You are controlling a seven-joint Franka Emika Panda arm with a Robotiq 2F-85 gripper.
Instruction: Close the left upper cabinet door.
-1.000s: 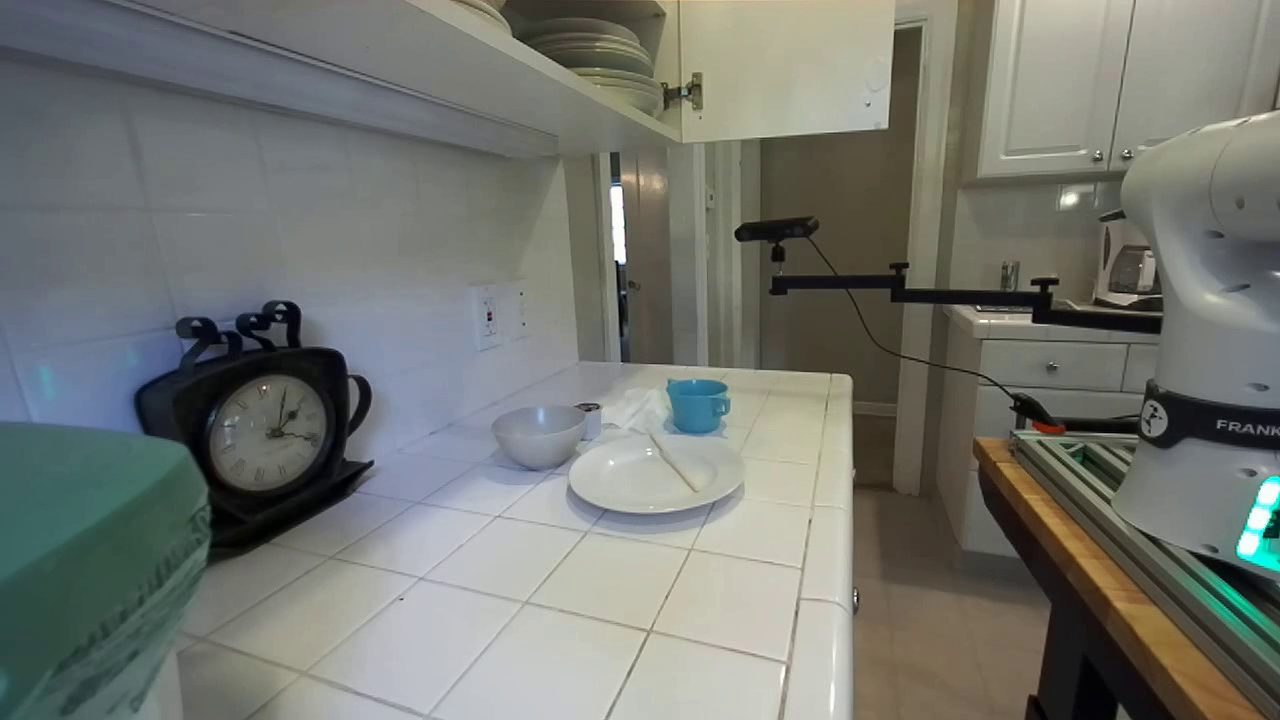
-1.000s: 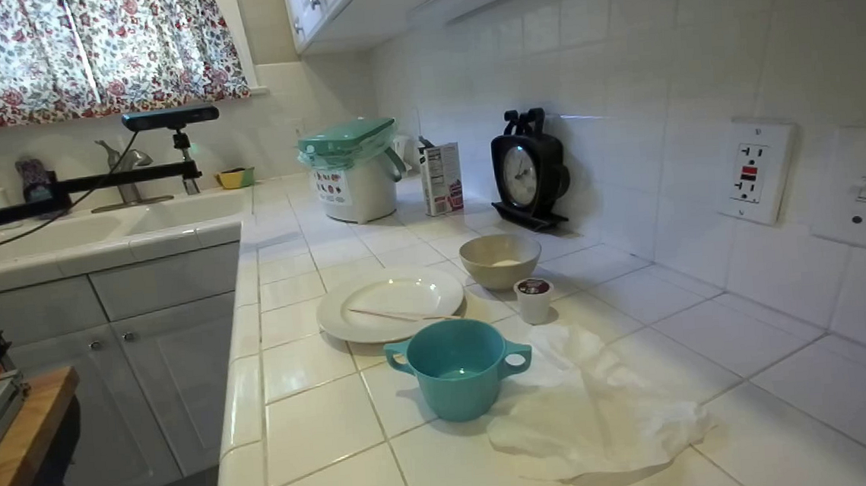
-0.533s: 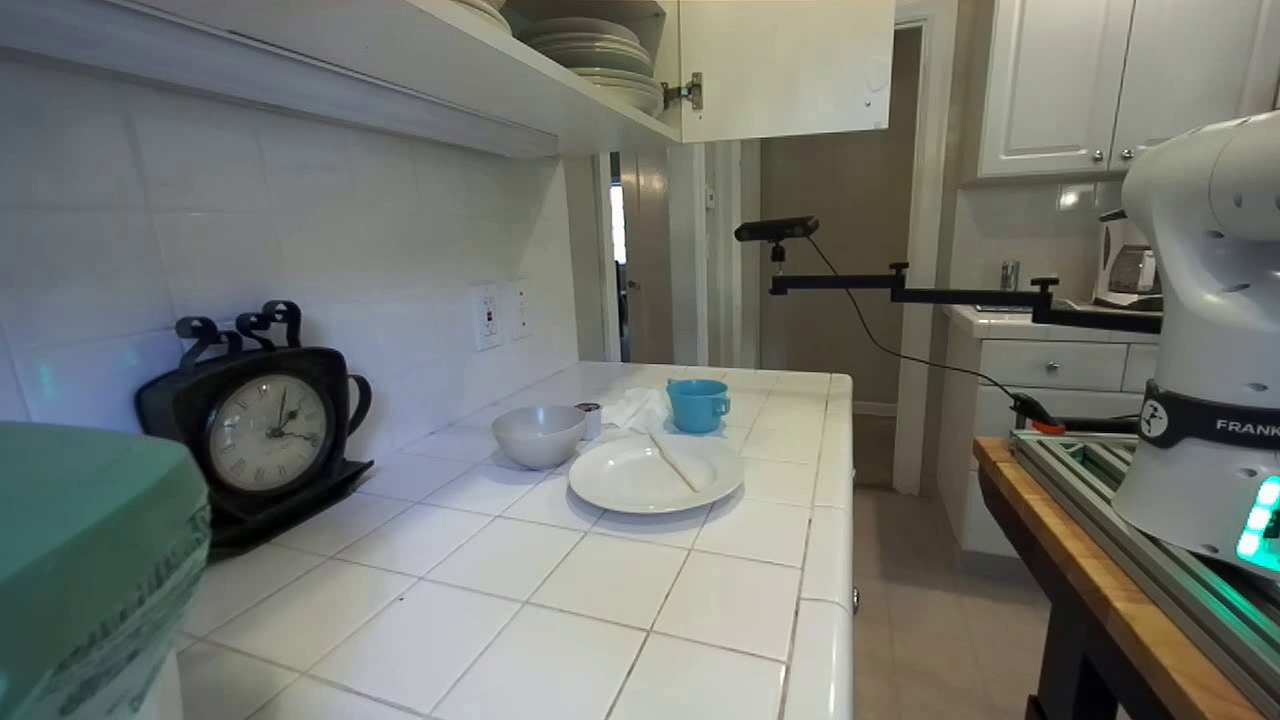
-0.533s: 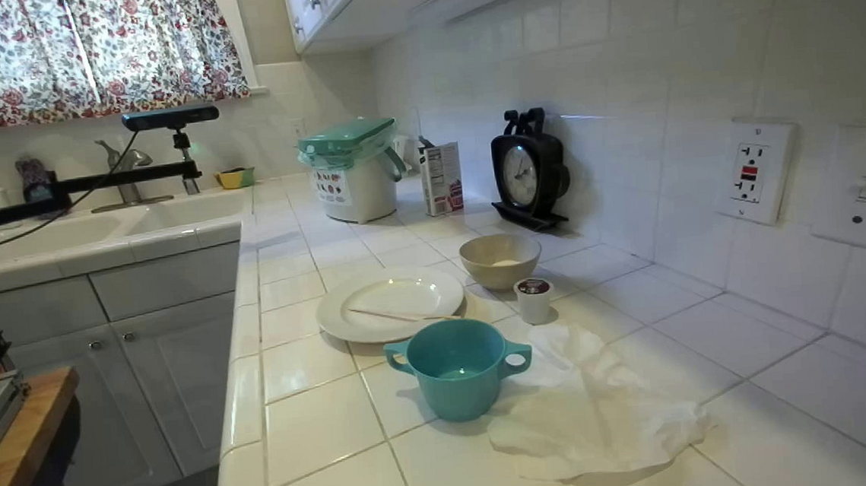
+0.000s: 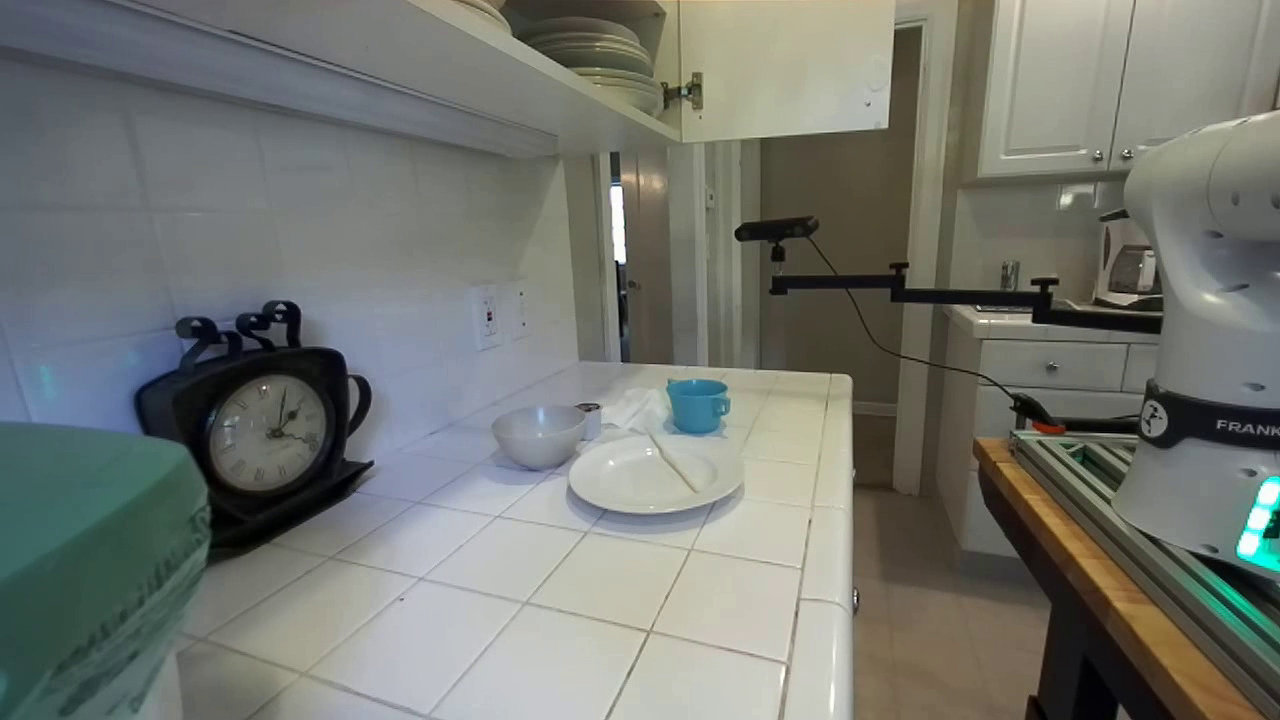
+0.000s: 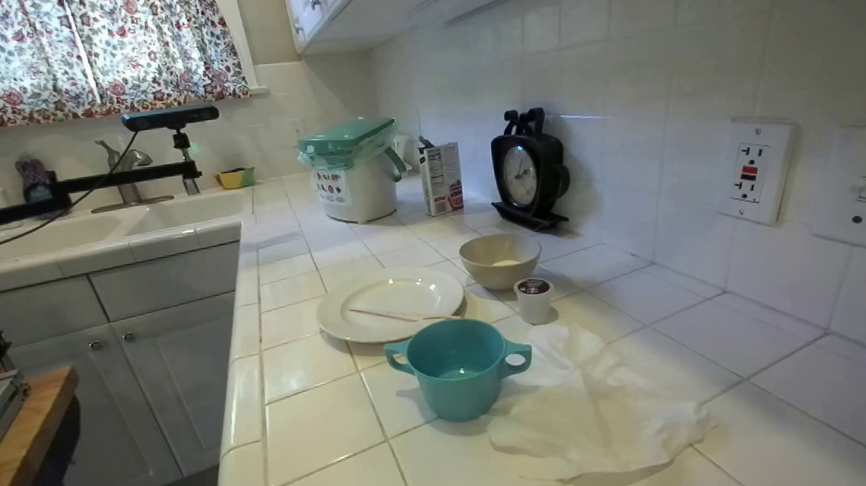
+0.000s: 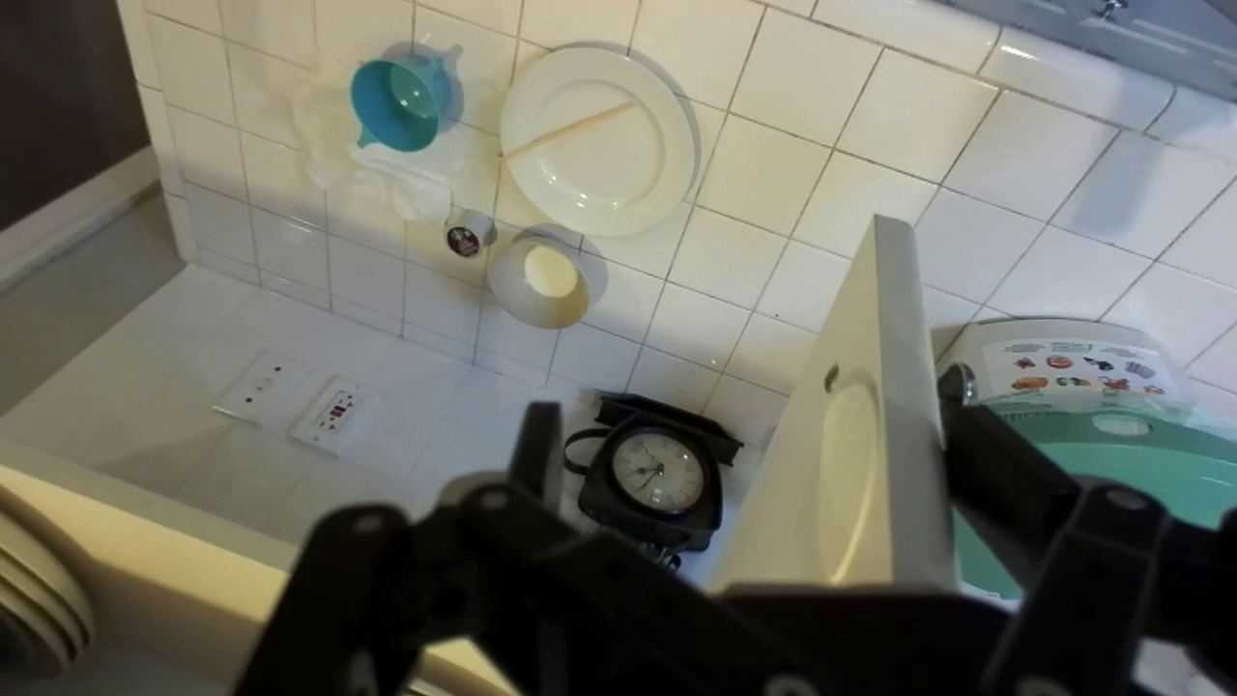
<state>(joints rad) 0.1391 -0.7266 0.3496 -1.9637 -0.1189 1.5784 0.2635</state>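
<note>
The left upper cabinet door is flat and white and stands open in the wrist view, seen along its free edge. Its smooth inner face turns to the left, toward the clock. A chrome knob shows on its outer side. My gripper is open, with the door between its fingers. The left finger stands well apart from the inner face. The right finger lies close along the outer face by the knob; whether it touches I cannot tell. This door and my gripper are out of view in both exterior views.
Another cabinet door stands open at the far end, beside stacked plates. On the counter are a clock, a green-lidded bin, a bowl, a plate and a blue cup. A camera arm juts out.
In an exterior view the visible part of the arm has shifted very slightly to the right. The counter items and the far open door have not moved.
</note>
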